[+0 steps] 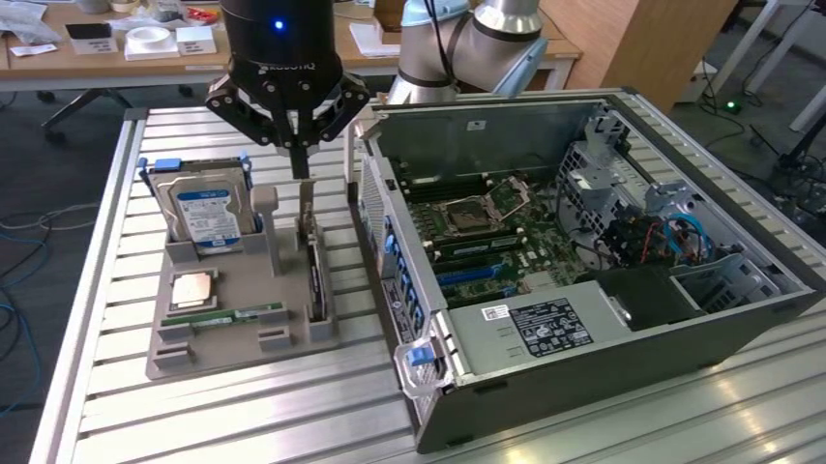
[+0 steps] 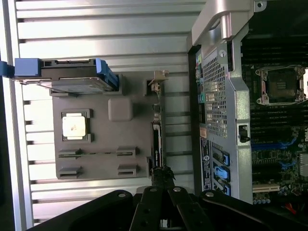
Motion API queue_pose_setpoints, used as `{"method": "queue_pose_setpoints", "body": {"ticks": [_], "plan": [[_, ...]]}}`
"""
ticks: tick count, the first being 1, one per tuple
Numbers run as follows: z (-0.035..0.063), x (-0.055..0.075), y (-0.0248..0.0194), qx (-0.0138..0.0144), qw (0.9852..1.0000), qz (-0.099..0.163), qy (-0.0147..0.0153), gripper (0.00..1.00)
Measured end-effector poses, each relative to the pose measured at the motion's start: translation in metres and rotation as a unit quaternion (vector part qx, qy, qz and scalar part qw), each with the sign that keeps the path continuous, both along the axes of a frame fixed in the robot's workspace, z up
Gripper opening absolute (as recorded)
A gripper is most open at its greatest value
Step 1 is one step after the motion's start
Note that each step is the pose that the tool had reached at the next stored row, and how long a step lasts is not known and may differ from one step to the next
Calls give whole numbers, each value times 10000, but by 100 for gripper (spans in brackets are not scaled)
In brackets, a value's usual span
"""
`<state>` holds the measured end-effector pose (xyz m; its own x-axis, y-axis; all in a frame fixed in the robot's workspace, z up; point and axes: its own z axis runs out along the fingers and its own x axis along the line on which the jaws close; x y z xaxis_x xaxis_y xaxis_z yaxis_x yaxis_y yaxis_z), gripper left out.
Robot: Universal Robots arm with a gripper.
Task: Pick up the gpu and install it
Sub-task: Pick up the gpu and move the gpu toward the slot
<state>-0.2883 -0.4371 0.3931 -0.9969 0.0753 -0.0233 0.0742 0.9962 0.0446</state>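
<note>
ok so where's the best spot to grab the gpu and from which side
The gpu stands on edge in a slot of the grey holder, with the computer case close alongside. So its top edge is likely best: come straight down and pinch across the thin card.

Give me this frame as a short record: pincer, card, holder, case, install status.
pincer: black pincer, shut, above the holder's card slot
card: thin dark gpu card with silvery bracket, standing on edge in the holder; not gripped
holder: grey moulded tray, also carrying blue-labelled hard drive, square silver processor, green memory stick
case: open grey computer case, beside the tray on the exterior view's right
install: not done
</note>
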Motion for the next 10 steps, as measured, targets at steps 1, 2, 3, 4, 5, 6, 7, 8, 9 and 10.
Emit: {"method": "queue_pose_setpoints", "body": {"ticks": [1, 2, 3, 4, 5, 6, 7, 8, 9, 10], "plan": [[0, 0, 0, 0, 10000, 0, 0, 11], [0, 0, 0, 0, 10000, 0, 0, 11], [0, 0, 0, 0, 10000, 0, 0, 11], [0, 0, 0, 0, 10000, 0, 0, 11], [0, 0, 0, 0, 10000, 0, 0, 11], [0, 0, 0, 0, 10000, 0, 0, 11], [0, 0, 0, 0, 10000, 0, 0, 11], [0, 0, 0, 0, 10000, 0, 0, 11], [0, 0, 0, 0, 10000, 0, 0, 17], [0, 0, 0, 0, 10000, 0, 0, 17]]}}
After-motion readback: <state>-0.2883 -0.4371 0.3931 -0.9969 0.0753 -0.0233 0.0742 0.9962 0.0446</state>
